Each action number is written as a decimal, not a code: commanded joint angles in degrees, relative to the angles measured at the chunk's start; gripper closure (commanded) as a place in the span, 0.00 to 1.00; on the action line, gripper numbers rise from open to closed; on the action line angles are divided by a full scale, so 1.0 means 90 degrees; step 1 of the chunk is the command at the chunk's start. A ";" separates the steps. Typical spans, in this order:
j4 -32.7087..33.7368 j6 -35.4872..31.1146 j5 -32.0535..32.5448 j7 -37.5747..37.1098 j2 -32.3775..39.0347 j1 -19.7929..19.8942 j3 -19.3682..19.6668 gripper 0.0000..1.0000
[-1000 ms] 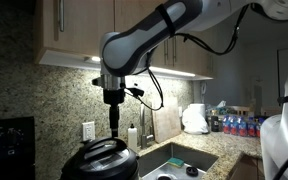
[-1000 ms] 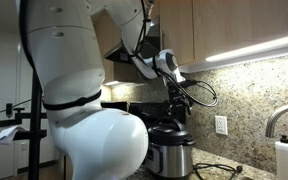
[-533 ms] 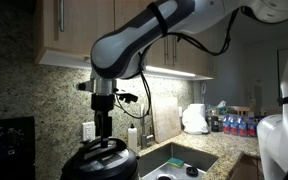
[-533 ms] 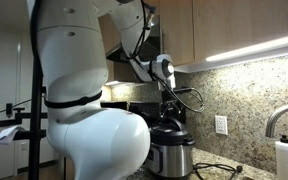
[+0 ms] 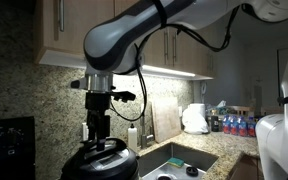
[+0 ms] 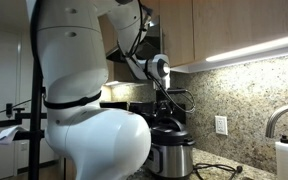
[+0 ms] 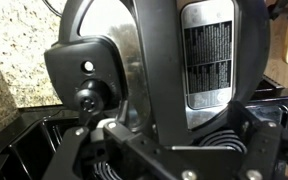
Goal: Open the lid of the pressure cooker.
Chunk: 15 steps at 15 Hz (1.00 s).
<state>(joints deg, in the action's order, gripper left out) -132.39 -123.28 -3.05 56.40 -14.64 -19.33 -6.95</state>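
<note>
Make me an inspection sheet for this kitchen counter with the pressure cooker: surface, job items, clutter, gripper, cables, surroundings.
Surface: stone-look counter with a sink set into it.
Job's things: pressure cooker stands on the counter; lid sits on it, not yet open.
Clutter: soap bottle beside the sink; white bag and a row of bottles farther along.
Grippers: gripper points down at the top of the lid; it is open.
Cables: black cable loops off the wrist.
Surroundings: speckled backsplash, wooden cabinets, wall outlet, black stove.
</note>
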 commanded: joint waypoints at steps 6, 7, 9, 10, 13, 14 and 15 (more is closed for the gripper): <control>0.0936 0.1611 -0.0024 0.0110 0.0436 0.0370 0.0068 0.00; 0.0974 0.1878 -0.0042 0.0136 0.0364 0.0409 0.0094 0.00; 0.1115 0.2150 -0.0082 0.0227 0.0519 0.0491 0.0121 0.00; 0.1158 0.2279 -0.0065 0.0238 0.0543 0.0521 0.0108 0.00; 0.1121 0.2469 -0.0008 0.0188 0.0426 0.0555 0.0037 0.00; 0.1064 0.2418 -0.0009 0.0167 0.0352 0.0544 0.0016 0.00; 0.0957 0.2194 -0.0017 0.0129 0.0254 0.0532 -0.0009 0.00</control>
<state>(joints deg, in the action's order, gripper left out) -122.61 -102.85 -3.02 56.74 -10.17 -15.20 -5.82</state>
